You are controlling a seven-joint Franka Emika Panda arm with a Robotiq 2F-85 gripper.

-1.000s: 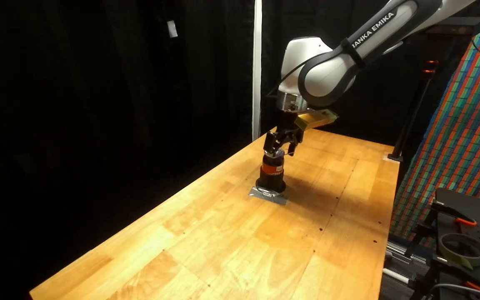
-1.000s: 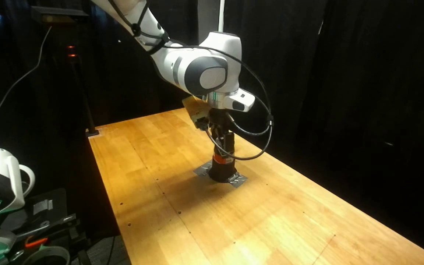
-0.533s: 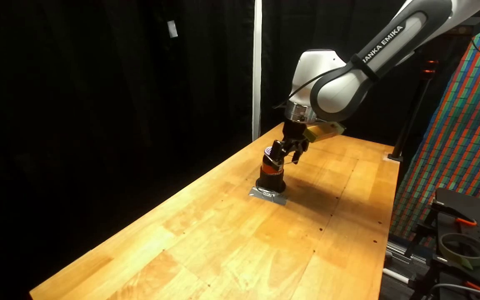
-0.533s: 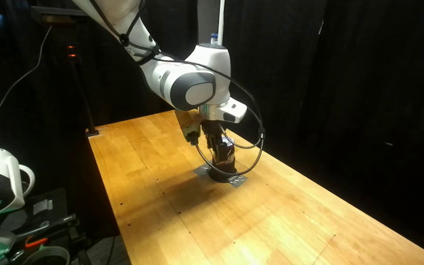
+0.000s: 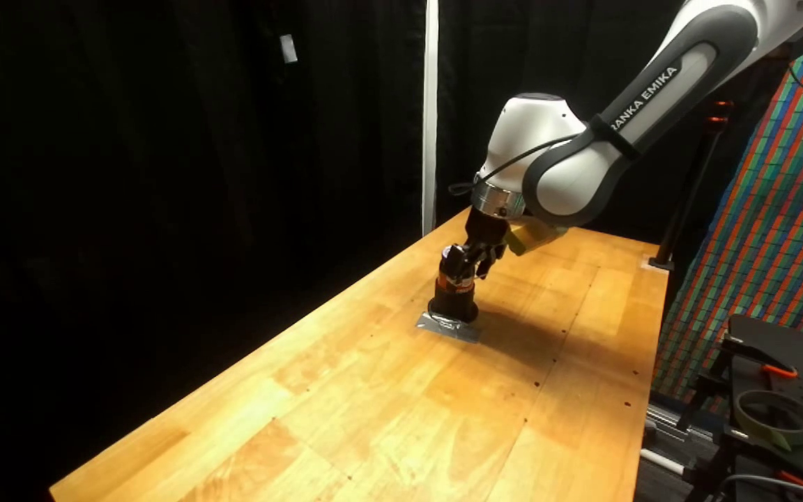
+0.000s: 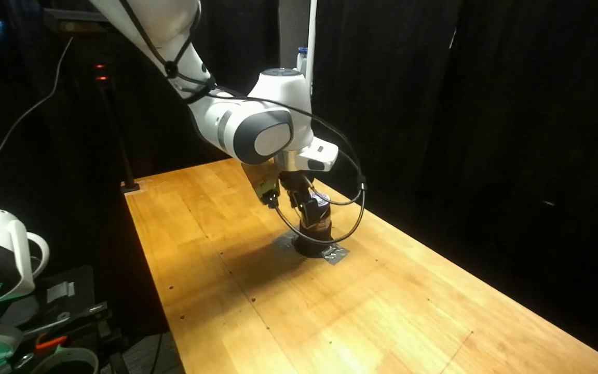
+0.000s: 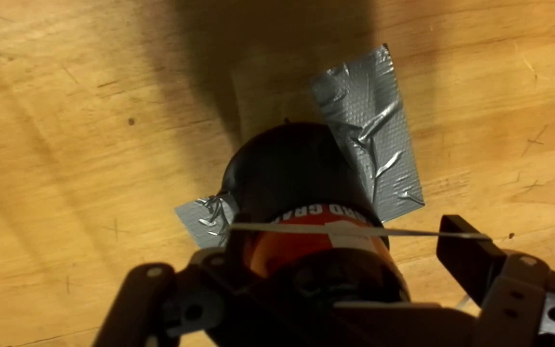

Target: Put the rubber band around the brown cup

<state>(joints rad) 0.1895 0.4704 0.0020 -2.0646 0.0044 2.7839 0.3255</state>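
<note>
Grained tabletop (image 7: 89, 159), taut rubber band (image 7: 407, 233)

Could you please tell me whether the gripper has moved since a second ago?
Yes, downward: in an exterior view, the gripper reached only to the top of the unmoved brown cup; now it reaches the orange-red stripe.

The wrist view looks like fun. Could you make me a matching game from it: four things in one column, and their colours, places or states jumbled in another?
Column one
1. rubber band
2. brown cup
3. tape
4. gripper

Column two
A. dark, with an orange-red stripe
B. open
C. stretched between the two fingers
D. silver-grey and wrinkled, on the table

Right pairs: 1-C; 2-A; 3-D; 4-B.
</note>
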